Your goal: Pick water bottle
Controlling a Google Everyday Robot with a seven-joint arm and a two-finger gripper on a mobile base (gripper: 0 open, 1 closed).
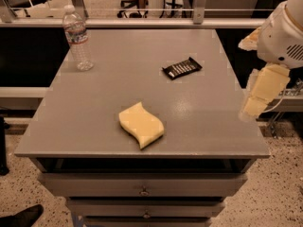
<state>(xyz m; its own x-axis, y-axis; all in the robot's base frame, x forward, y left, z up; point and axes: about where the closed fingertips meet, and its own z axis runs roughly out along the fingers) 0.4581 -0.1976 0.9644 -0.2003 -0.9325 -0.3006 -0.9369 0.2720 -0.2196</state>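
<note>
Nearest item: the grey table (pixel 85 126), with drawers (pixel 142 183) below its front edge. A yellow sponge (pixel 141 125) lies flat on the top, near the front and about mid-width.

My gripper (pixel 258 96) hangs outside the table's right edge, apart from the top and pointing downward, a little farther back than the sponge. It holds nothing that I can see. It is wide open.

Farther back, right of centre, a black snack bar (pixel 182 68) lies flat.

Farthest item: the water bottle (pixel 77 38) stands upright at the far left corner of the top, white cap uppermost, well apart from the other objects.

Finding: the bottle lies diagonally across the whole top from my gripper, leftward and away. Its long axis is vertical, so I judge a side-on approach to the ribbed body is called for. The sponge sits nearer than that diagonal; the bar lies close to it. The pick is not yet begun
</note>
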